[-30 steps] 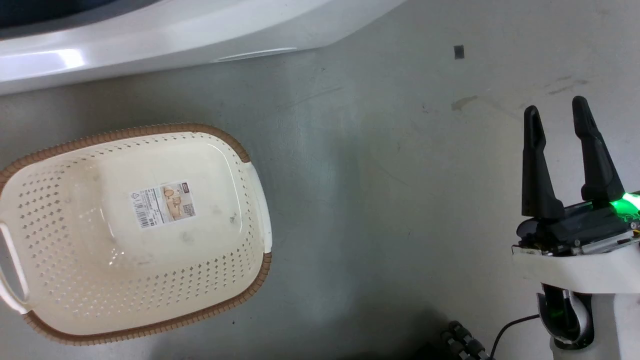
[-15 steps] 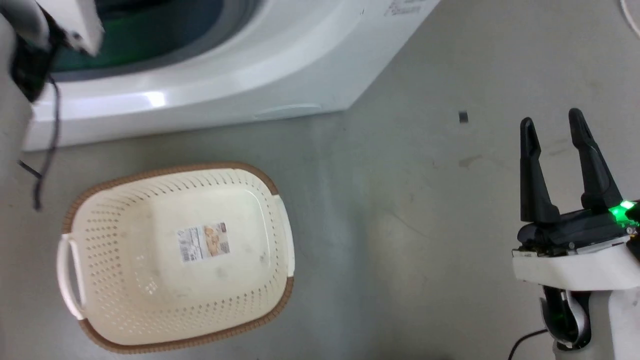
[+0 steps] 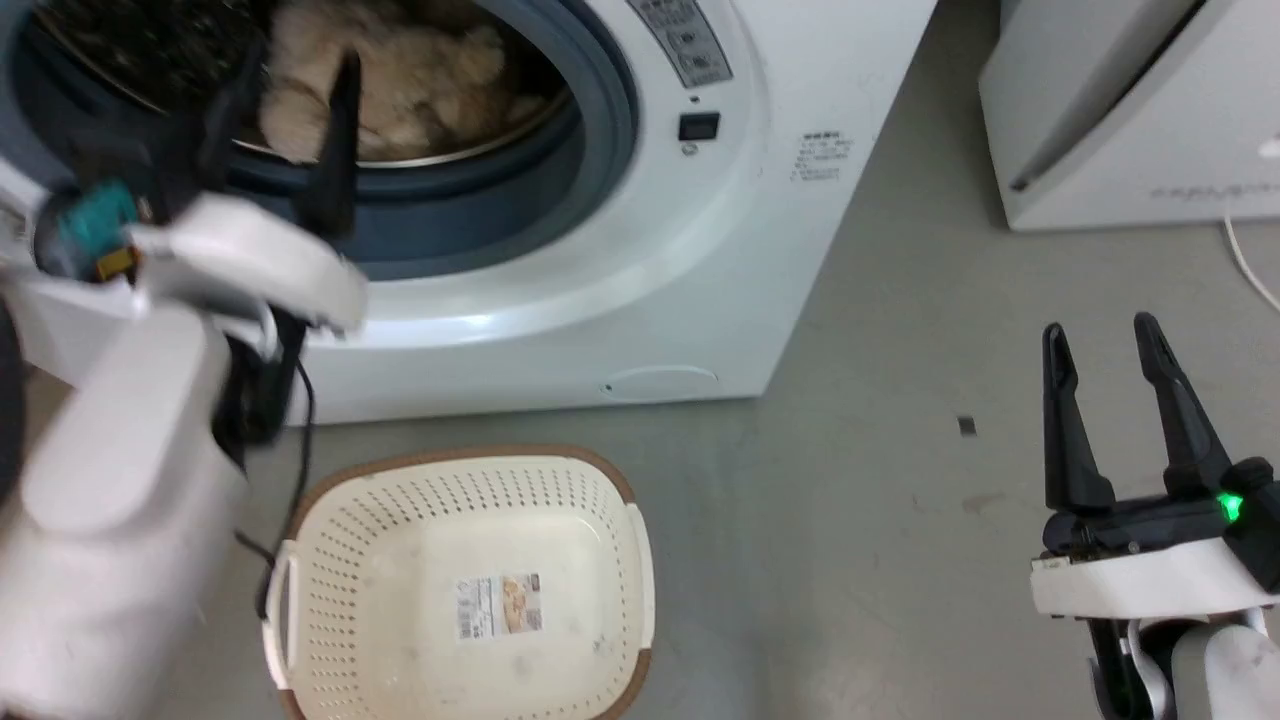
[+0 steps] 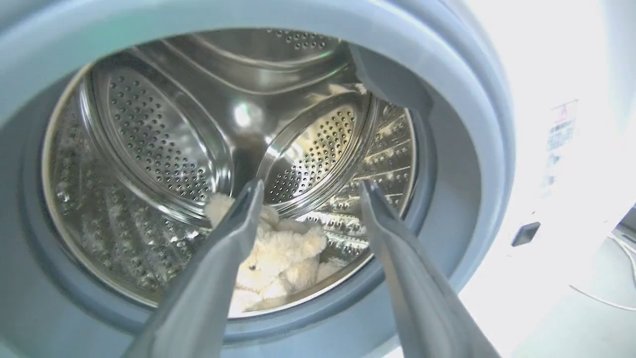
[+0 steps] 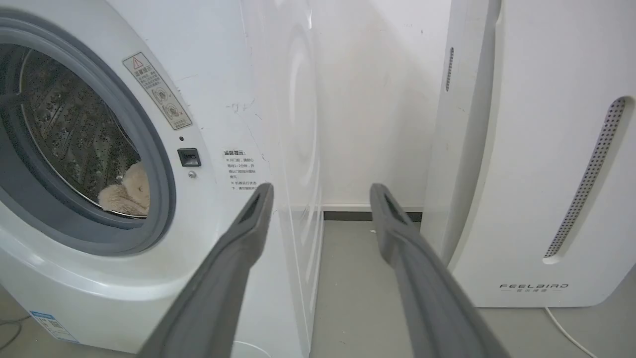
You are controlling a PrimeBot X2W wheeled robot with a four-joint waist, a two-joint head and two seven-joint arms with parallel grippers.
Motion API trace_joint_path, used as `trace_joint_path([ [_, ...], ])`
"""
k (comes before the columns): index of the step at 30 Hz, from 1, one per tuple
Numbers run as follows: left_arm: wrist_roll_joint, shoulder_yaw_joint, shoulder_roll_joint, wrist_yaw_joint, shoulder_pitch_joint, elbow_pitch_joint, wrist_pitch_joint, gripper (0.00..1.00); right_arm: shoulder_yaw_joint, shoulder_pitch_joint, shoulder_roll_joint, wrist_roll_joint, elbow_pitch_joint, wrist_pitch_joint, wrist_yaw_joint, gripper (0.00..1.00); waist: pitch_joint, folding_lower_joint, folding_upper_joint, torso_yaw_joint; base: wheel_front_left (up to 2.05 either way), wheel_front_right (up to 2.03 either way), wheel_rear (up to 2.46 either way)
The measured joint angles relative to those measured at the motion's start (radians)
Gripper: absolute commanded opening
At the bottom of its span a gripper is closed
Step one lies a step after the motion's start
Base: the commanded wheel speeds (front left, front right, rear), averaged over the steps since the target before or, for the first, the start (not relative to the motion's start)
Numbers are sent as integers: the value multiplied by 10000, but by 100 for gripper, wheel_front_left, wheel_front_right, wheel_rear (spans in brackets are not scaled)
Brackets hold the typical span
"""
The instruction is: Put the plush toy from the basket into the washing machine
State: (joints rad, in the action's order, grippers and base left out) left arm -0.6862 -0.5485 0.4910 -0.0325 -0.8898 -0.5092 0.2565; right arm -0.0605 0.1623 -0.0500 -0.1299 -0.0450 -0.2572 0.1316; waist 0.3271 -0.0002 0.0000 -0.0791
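The beige plush toy (image 3: 400, 85) lies inside the steel drum of the white washing machine (image 3: 700, 260), low at the front of the drum (image 4: 164, 139). In the left wrist view the plush toy (image 4: 280, 256) rests beyond my fingers, apart from them. My left gripper (image 3: 298, 65) hangs open and empty just outside the grey porthole seal; in its own view the left gripper (image 4: 312, 186) points into the drum. The cream basket (image 3: 470, 456) stands on the floor below the washer with nothing in it but its label. My right gripper (image 3: 1098, 330) is open and empty at the lower right.
A white appliance marked FEELBIRD (image 5: 536, 149) stands to the right of the washer with a narrow floor gap between them. A thin white cable (image 3: 1250, 265) runs along the floor beside it. A dark cable hangs from my left arm (image 3: 300, 400) near the basket.
The head camera has tilted upward, so the basket slid down the picture and the washer's porthole, the plush toy and my left arm came into view. The right gripper stays open.
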Motion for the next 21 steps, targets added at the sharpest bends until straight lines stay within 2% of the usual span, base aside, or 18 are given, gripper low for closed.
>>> trace_joint_path([
  [6, 1110, 1490, -464, -537, 2905, 2278, 0, 100, -117, -313, 2, 48, 86, 0, 0, 100, -875, 0, 0, 376, 0, 0, 0],
  [9, 1549, 1847, -761, -629, 4156, 3012, 0, 100, -146, -550, 2, 44, 90, 0, 0, 100, -1250, 0, 0, 517, 0, 0, 0],
  [16, 2535, 2313, -1417, -836, 6434, 3986, 0, 100, 86, -1049, 2, 44, 92, 0, 0, 100, -1974, -1, 0, 752, 0, 0, 0],
  [21, 3162, 2433, -2054, -920, 7572, 4194, 0, 100, 222, -1307, 2, 2, 92, 0, 0, 100, -2285, 0, 0, 844, 0, 0, 0],
])
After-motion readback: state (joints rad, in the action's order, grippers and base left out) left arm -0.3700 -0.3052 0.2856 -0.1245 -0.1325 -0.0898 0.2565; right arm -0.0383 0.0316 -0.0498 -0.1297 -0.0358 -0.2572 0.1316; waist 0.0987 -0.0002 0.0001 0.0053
